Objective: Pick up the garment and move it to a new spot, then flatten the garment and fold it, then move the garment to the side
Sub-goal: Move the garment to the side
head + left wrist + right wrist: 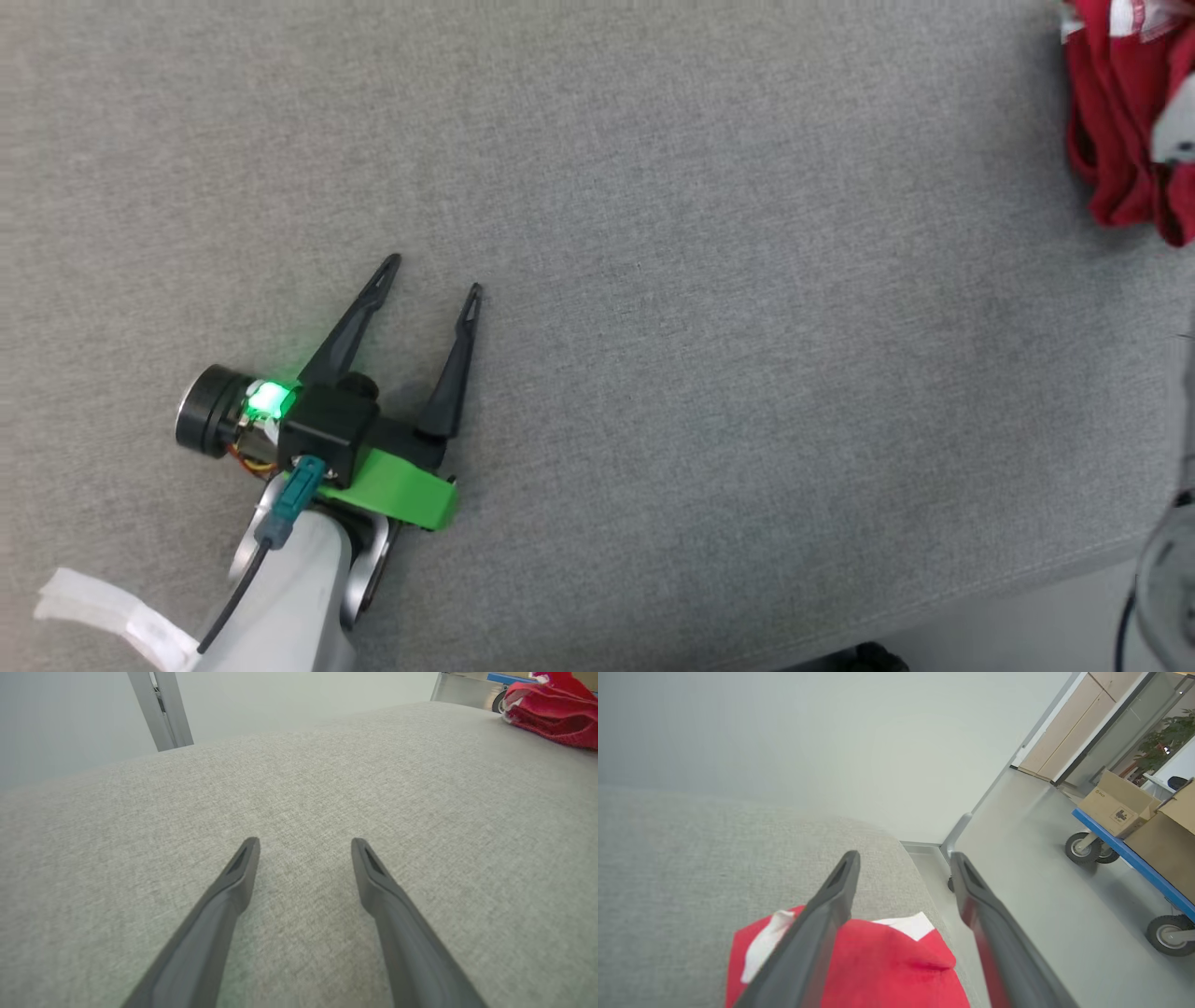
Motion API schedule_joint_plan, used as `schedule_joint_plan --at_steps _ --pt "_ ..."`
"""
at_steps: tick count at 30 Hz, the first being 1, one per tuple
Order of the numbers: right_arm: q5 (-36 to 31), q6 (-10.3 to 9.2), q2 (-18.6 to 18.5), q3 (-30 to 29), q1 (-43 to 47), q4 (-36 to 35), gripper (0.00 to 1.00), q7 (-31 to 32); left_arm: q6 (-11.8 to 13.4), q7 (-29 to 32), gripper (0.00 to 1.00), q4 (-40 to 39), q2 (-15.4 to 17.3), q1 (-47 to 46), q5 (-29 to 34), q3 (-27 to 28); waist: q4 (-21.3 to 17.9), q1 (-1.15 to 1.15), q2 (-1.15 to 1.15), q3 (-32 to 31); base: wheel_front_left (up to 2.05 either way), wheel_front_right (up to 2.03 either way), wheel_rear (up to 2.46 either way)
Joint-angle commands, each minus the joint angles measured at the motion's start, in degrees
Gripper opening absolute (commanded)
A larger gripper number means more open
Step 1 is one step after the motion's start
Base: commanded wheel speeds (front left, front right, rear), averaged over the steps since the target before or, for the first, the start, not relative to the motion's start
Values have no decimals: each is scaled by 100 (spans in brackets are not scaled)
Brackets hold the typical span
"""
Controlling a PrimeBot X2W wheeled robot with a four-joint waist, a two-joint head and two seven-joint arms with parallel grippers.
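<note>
The garment [1116, 112] is a red cloth with white patches, bunched at the far right edge of the grey padded table [653, 233]. My left gripper [434, 275] rests open near the table's left front, far from the garment, with nothing between its fingers. In the left wrist view the left gripper [304, 841] points across bare fabric, and the garment [556, 714] lies at the upper right. In the right wrist view my right gripper [904, 855] stands open just above the garment [887, 970], holding nothing. A pale part of my right arm [1178, 121] hangs over the cloth.
The table's front edge [1027, 583] runs across the lower right, with floor beyond it. A blue cart [1134, 858] carrying cardboard boxes [1115, 805] stands on the floor past the garment. A grey metal post [161, 709] rises behind the table's far side.
</note>
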Motion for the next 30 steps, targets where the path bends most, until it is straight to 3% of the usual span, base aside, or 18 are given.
schedule_joint_plan --at_steps 1,7,14,23,30 --pt "209 -9 141 128 66 -239 100 -23 -9 8 100 67 -20 157 -17 106 35 0 0 -347 0 0 0" --pt "1211 -9 554 1106 577 -1240 100 -26 35 7 100 216 -261 382 -42 599 200 0 0 -887 0 0 0" --pt "2046 -9 688 1649 1589 -1952 100 -21 59 7 100 410 -417 483 23 1167 516 0 0 -1344 0 0 0" --pt "2798 -9 832 1951 2939 -1866 100 -21 61 7 100 563 -510 776 138 1559 776 0 0 -1850 0 0 0" --pt "2906 -9 830 2388 3851 -1648 100 -22 103 7 100 604 -608 1248 164 1730 885 0 0 -2249 0 0 0"
